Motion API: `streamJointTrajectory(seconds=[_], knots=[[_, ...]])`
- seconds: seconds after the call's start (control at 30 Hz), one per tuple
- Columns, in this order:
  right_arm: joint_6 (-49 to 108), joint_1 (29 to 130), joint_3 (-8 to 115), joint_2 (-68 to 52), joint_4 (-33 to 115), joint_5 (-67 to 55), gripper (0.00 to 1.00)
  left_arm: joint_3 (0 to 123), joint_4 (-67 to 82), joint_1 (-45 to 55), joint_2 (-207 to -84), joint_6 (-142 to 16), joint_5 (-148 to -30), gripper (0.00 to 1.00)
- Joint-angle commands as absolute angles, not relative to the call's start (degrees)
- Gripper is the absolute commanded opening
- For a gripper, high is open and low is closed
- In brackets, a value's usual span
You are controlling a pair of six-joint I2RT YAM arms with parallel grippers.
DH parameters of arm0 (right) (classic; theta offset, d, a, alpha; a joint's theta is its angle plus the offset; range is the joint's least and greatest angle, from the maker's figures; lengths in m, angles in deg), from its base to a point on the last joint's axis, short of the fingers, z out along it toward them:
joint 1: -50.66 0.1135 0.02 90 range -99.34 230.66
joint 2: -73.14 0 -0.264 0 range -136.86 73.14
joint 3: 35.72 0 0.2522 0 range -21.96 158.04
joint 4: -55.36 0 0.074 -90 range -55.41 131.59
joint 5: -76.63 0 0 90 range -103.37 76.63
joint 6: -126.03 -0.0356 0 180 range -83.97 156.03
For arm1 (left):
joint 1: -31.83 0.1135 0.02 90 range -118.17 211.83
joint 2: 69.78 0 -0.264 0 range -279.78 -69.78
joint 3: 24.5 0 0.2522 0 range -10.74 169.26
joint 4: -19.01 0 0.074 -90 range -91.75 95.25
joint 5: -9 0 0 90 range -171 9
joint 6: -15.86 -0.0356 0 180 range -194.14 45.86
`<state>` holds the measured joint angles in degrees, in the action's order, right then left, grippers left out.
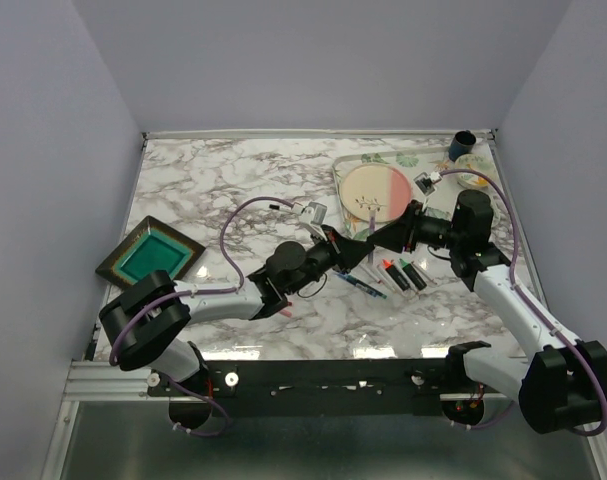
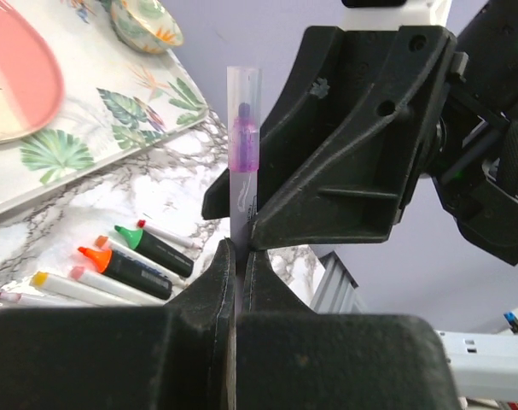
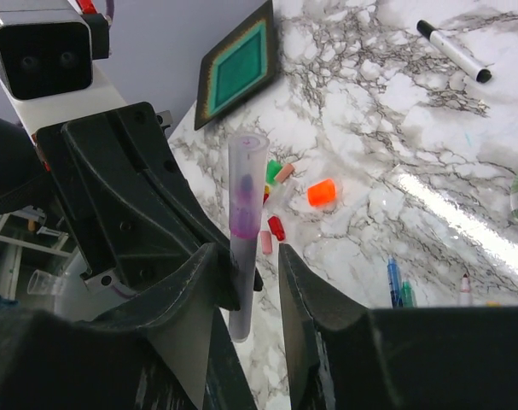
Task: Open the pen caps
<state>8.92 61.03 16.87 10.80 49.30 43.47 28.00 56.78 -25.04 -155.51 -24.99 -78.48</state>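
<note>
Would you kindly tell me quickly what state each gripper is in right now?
Left gripper: shut on the slim purple pen with a clear plastic cap.
Right gripper: open, straddling that pen, gap on one side.

Pen (image 2: 240, 205) between left pincer (image 2: 240, 256), right pincer (image 3: 254, 256); loose caps (image 3: 323, 192) on table (image 3: 369, 85).

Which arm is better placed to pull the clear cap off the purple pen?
Right. The left pincer is shut on the pen body, holding it upright. The right pincer stands open around that body, just under the clear cap, so it probably only needs to close and pull.
</note>
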Motion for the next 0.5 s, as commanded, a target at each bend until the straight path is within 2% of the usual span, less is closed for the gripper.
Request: streamJointTrajectory(seconds=[0.0, 0.47], knots=[[8.52, 61.29, 16.28, 10.57, 48.98, 47.54, 0.42, 27.75, 59.48, -24.86, -152.75, -26.06, -69.31, 0.0], [7.65, 61.2, 16.19, 9.87, 49.77, 47.97, 0.41, 29.86, 62.91, -26.18, -155.74, -24.92, -71.07, 0.0]])
